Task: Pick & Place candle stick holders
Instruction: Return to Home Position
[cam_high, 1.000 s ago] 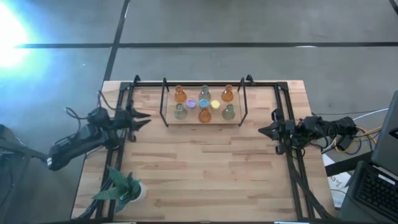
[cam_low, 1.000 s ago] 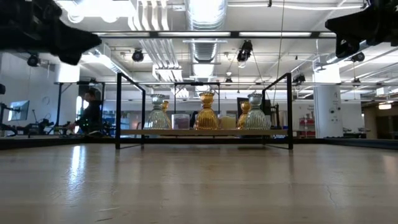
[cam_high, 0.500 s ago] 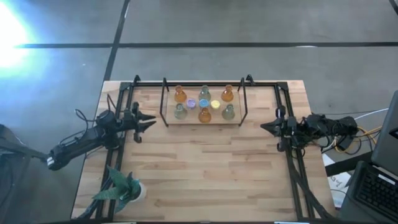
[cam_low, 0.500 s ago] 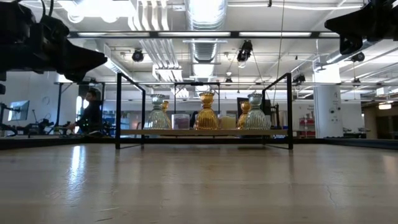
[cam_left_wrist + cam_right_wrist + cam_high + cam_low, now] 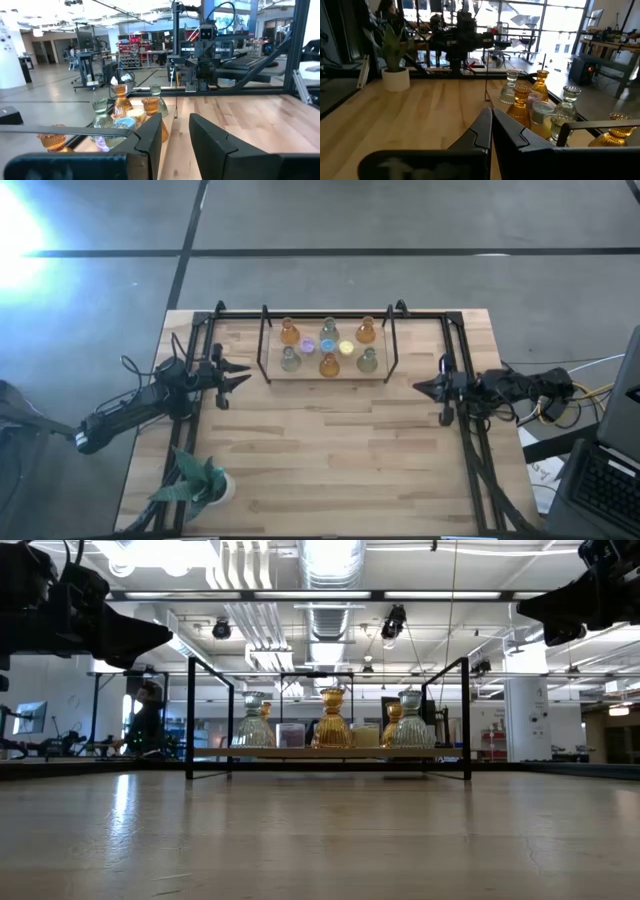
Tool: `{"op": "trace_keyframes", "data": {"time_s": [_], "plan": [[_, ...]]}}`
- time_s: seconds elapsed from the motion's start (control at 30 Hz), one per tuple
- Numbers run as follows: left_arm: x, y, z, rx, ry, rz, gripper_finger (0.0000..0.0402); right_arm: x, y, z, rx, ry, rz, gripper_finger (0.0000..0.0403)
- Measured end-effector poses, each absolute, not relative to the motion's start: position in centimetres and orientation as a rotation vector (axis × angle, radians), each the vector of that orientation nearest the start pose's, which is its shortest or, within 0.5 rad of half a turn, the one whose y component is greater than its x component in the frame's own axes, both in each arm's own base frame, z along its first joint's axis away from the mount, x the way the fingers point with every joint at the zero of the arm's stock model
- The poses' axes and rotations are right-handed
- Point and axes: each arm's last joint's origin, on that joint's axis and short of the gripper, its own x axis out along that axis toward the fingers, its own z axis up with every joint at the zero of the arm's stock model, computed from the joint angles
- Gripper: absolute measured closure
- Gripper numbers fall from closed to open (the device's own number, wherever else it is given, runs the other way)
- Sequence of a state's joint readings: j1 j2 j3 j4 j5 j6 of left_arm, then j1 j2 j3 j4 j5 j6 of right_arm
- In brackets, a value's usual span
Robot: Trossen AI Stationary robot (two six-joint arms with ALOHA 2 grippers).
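The candle stick holders on the far shelf are being judged light, slippery, fragile glass, best gripped at the necks, while the left gripper is being held parted and the right gripper closed, both empty.

Plain wood table with a black-framed shelf parked mid-way along one edge. Six glass holders and three small candles are packed on the shelf in three rows of three. A potted plant sits at the left corner of the opposite edge.

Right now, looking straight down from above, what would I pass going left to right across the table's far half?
The left gripper → shelf carrying the candle stick holders → right gripper.
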State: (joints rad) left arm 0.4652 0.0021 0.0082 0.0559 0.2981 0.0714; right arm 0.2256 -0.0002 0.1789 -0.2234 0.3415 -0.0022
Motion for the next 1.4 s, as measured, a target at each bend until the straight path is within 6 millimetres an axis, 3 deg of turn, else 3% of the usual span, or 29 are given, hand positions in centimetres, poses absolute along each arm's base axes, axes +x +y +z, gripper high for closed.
{"op": "trace_keyframes", "data": {"time_s": [0.33, 0.47, 0.67, 1.4], "plan": [[9.0, 3.5, 17.1, 0.003, -0.058, 0.166, 0.0298, 9.3, 1.3, 17.3, -0.058, 0.013, -0.053, 0.0394], [9.0, 3.6, 17.1, 0.002, -0.057, 0.168, 0.0298, 9.8, 1.2, 16.8, -0.178, -0.006, -0.115, 0.0394], [9.0, 3.6, 17.1, 0.001, -0.054, 0.169, 0.0298, 10.1, 1.1, 16.5, -0.322, 0.064, -0.185, 0.0394], [9.0, 3.6, 17.0, 0.0, -0.05, 0.171, 0.0298, 10.4, 1.1, 16.0, -0.342, 0.116, -0.177, 0.0394]]}}
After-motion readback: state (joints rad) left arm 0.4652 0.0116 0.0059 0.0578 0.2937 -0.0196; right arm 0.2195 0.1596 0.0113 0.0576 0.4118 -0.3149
